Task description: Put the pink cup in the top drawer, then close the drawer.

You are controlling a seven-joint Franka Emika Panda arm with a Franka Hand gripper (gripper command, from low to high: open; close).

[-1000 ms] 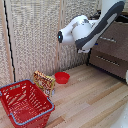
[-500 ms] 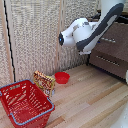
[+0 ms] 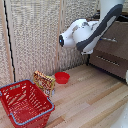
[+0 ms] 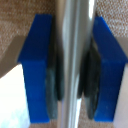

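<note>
In the wrist view my gripper (image 4: 74, 75) is shut on a slim silver bar handle (image 4: 74, 45). One blue finger (image 4: 37, 70) sits on each side, and their dark pads press against the bar. The brown surface behind it is blurred. In the exterior view the white arm (image 3: 85, 32) reaches across to the dark brown storage unit (image 3: 114, 52) at the exterior view's right, and the arm's bulk hides the fingers there. The held handle belongs to the upper drawer. The pink recepticle is out of view.
A shallow red bowl (image 3: 62, 77) lies on the wooden floor by the woven wall panel. A patterned packet (image 3: 44, 80) stands beside a red plastic basket (image 3: 25, 102) at the exterior view's lower left. Silver handles (image 3: 107, 60) show on the lower drawers.
</note>
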